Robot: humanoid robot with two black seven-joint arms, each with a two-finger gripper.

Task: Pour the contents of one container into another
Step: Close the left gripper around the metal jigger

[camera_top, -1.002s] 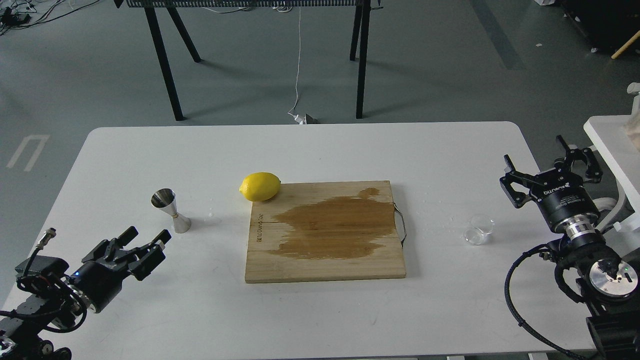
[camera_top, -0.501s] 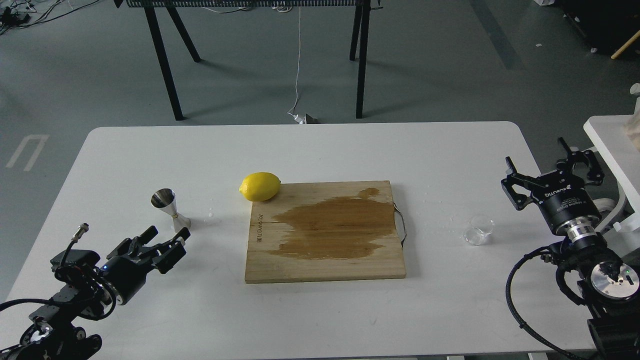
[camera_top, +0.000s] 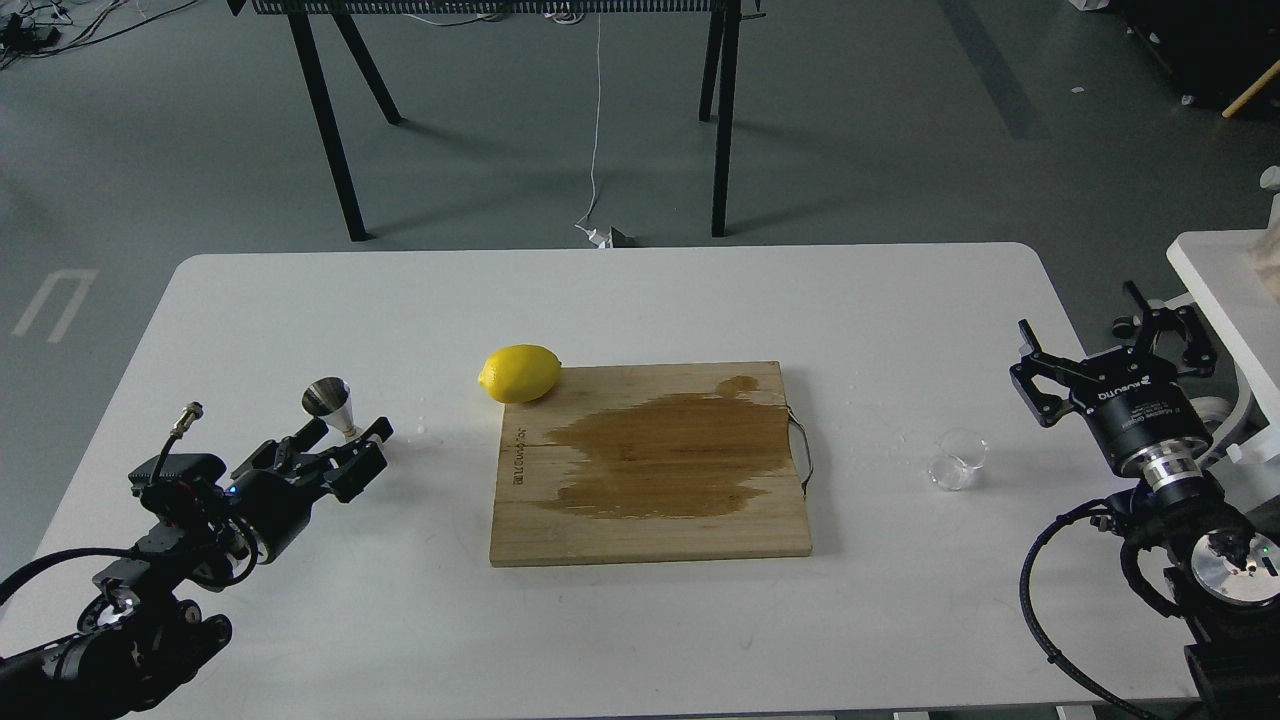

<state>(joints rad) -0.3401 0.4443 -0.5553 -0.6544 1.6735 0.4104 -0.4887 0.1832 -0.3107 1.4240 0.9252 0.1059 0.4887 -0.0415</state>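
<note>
Left claw (camera_top: 340, 442) reached upright jigger (camera_top: 330, 403).

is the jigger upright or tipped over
Upright: the jigger stands on the table, open mouth on top, its base hidden behind the left end effector.

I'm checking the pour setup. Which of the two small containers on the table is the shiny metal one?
The steel jigger, hourglass-shaped, beside the left gripper on the table's left. The other, a clear glass tumbler, sits right of the cutting board.

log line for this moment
left gripper: open, at jigger | right gripper: open, idle | glass: on table, untouched
</note>
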